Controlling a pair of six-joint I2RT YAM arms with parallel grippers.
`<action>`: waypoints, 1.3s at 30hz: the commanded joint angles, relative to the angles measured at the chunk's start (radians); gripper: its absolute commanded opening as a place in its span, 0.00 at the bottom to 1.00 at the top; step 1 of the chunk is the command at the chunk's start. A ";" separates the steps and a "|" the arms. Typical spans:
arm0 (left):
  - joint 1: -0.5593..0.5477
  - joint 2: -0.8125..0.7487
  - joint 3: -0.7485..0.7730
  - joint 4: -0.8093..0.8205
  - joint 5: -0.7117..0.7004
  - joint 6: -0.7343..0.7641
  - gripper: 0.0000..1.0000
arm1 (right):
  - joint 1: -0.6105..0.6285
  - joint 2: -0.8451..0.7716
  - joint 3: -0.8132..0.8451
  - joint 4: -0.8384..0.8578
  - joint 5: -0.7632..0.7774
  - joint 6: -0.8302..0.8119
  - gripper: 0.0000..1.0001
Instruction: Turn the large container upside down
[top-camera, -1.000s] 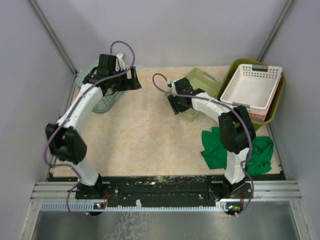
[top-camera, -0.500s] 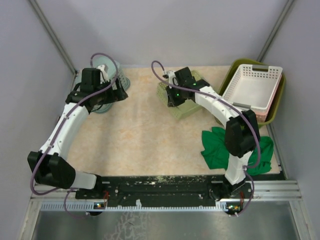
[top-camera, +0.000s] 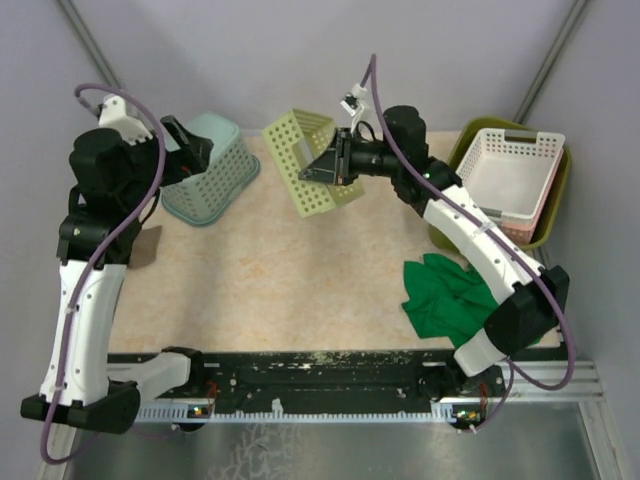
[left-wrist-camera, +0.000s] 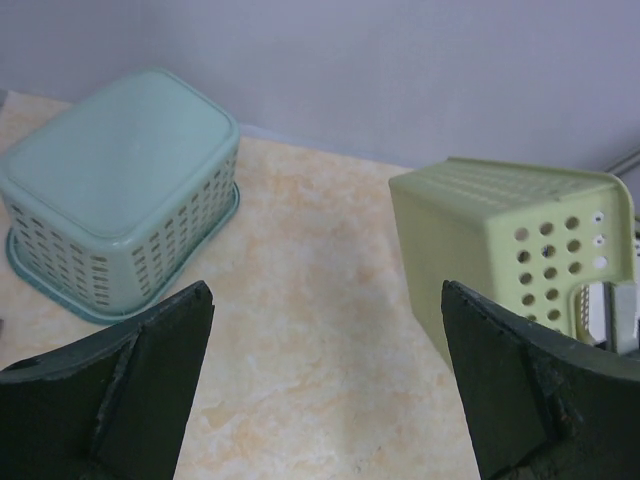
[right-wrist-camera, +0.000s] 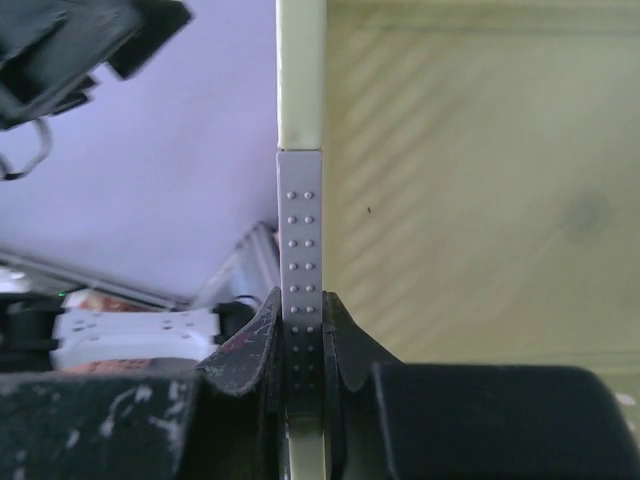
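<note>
A dark olive-green tub stands open side up at the back right with a white basket (top-camera: 500, 172) nested inside it. My right gripper (top-camera: 338, 165) is shut on the rim of the large container, the pale yellow-green perforated basket (top-camera: 305, 165), and holds it tipped on its side above the back middle of the table. In the right wrist view my right gripper (right-wrist-camera: 300, 340) pinches the rim's studded grey strip (right-wrist-camera: 300, 230). My left gripper (top-camera: 195, 155) is open and empty, raised beside the teal basket (top-camera: 210, 180).
The teal basket (left-wrist-camera: 120, 190) lies upside down at the back left. The yellow-green basket (left-wrist-camera: 500, 235) also shows in the left wrist view, right of my open left gripper (left-wrist-camera: 325, 390). A crumpled green cloth (top-camera: 450, 295) lies at the front right. A pink basket (top-camera: 525, 232) sits under the white one.
My right arm has lifted the yellow-green basket off the table, carried it left and back, and tipped it. My left arm has risen and drawn back to the left.
</note>
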 joint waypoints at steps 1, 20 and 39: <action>0.002 -0.007 0.008 -0.023 -0.125 -0.024 1.00 | 0.018 -0.104 -0.167 0.572 -0.162 0.392 0.00; 0.003 -0.002 -0.009 -0.039 -0.101 0.019 1.00 | 0.045 0.344 -0.329 2.044 -0.107 1.524 0.00; 0.003 0.006 -0.054 -0.039 0.091 0.072 1.00 | -0.140 0.505 -0.571 1.969 -0.186 1.535 0.24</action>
